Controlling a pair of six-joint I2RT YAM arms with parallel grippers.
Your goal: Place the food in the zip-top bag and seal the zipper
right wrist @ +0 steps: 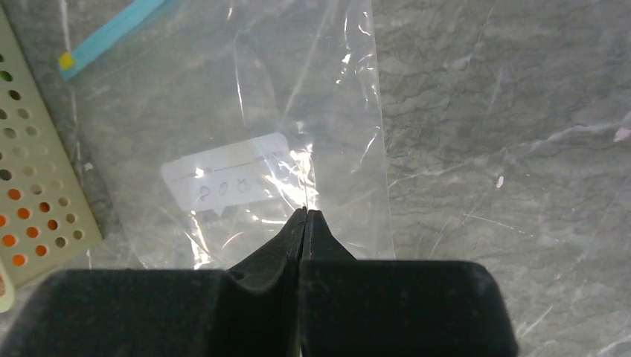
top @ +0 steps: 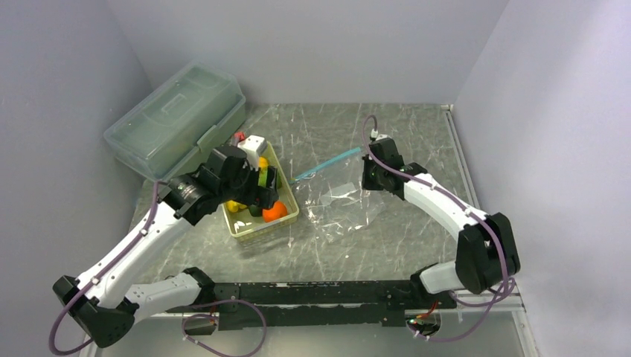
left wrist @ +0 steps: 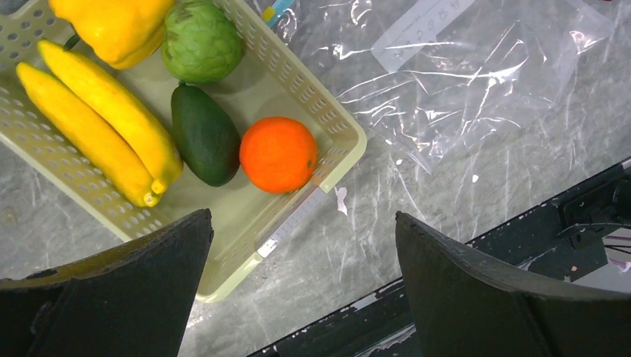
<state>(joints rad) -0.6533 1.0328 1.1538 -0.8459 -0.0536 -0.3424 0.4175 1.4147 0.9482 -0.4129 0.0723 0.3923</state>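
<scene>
A lidded storage box sits on the table beyond the left hand; directly beneath that hand a perforated basket holds all the food, and the basket's wall stands between the food and the zip-top bag; the left arm reaches forward, its hand facing down, spread wide and gripping nothing; the bag lies flat under the right hand, its zipper ahead and to the left of the fingertips; the right arm stretches out low, its hand fully closed, its tips above the film beside a white label; whether film is pinched I cannot tell.
</scene>
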